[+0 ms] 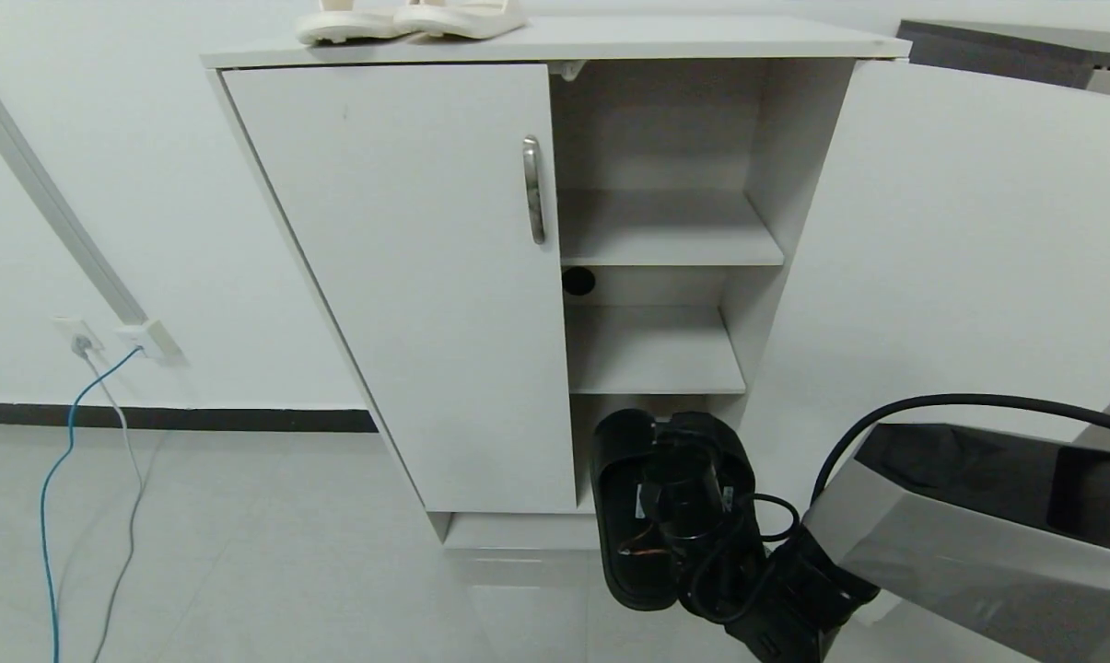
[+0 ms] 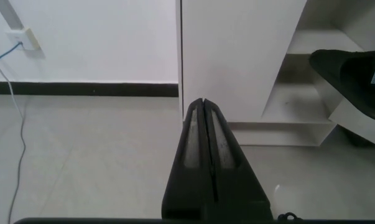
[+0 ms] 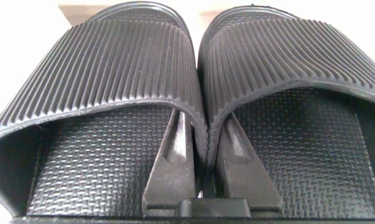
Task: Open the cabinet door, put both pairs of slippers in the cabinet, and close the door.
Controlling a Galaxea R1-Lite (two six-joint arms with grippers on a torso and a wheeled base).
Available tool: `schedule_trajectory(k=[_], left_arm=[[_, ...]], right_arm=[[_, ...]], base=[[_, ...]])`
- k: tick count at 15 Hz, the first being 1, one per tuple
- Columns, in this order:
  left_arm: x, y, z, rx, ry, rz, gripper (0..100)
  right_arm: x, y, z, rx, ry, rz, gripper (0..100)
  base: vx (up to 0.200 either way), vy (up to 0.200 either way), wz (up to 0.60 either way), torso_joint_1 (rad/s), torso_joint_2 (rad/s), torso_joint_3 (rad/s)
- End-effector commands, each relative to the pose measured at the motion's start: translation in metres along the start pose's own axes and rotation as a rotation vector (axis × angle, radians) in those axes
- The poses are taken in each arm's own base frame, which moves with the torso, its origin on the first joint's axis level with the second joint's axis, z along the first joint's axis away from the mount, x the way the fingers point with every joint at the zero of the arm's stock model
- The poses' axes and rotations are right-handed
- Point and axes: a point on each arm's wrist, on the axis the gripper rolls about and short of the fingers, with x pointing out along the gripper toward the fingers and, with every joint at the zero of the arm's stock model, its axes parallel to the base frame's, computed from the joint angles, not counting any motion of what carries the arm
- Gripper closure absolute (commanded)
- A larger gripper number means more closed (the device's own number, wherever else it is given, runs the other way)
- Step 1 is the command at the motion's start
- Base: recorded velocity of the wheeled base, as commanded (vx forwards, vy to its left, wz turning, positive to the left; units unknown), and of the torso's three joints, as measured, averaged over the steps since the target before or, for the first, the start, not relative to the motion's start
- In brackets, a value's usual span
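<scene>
two doors fronted the white cabinet (image 1: pixel 702 37): the right-hand door (image 1: pixel 978 230) stood swung wide and the left-hand door (image 1: pixel 407 276) sat closed. the open half held two shelves, with a bottom compartment (image 2: pixel 293 109) below them.

the black slippers (image 1: pixel 614 525), a pair held side by side, hung at the mouth of that bottom compartment with their toe ends toward the opening. the white slippers (image 1: pixel 407 20) lay on the cabinet's top, near its left end.

the right tool (image 3: pixel 203 134) had the black pair. its fingers (image 3: pixel 173 162) reached in under the straps and pinched the two inner side walls together, nearly closed on them. the left tool (image 2: pixel 203 109) hung low over the floor in front of the closed door, its fingers pressed flat together with nothing between them.

the step in hand looked like stowing the first pair. the next move probably called for carrying the black pair straight in over the compartment's front edge, deep enough to clear the door's swing, then letting go. the white pair and the door would be left to do.
</scene>
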Motion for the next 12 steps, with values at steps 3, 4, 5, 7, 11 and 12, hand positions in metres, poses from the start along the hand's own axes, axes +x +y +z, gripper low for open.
schedule_trajectory(k=[3,4,5,7,11,12], left_arm=[[0.0,0.0,0.0,-0.001,0.002,0.002,100],[0.0,0.0,0.0,-0.001,0.002,0.001,100],[0.0,0.0,0.0,-0.001,0.0,0.002,100],[0.0,0.0,0.0,-0.001,0.002,0.002,100],[0.0,0.0,0.0,-0.001,0.002,0.002,100],[0.0,0.0,0.0,-0.001,0.002,0.001,100]], right_arm=[[0.004,0.0,-0.006,-0.005,0.01,0.003,100],[0.004,0.0,-0.006,-0.003,0.008,0.003,100],[0.003,0.0,-0.005,-0.002,-0.003,0.007,100],[0.002,0.0,-0.001,-0.012,-0.047,0.02,100],[0.002,-0.002,0.008,-0.039,-0.224,0.042,100],[0.001,-0.003,0.009,-0.052,-0.237,0.042,100]], base=[[0.0,0.0,0.0,0.001,0.01,-0.194],[0.0,0.0,0.0,0.002,0.01,-0.193],[0.0,0.0,0.0,0.007,0.01,-0.203],[0.0,0.0,0.0,0.0,0.0,-0.195],[0.0,0.0,0.0,0.004,0.0,-0.05],[0.0,0.0,0.0,0.0,0.0,0.0]])
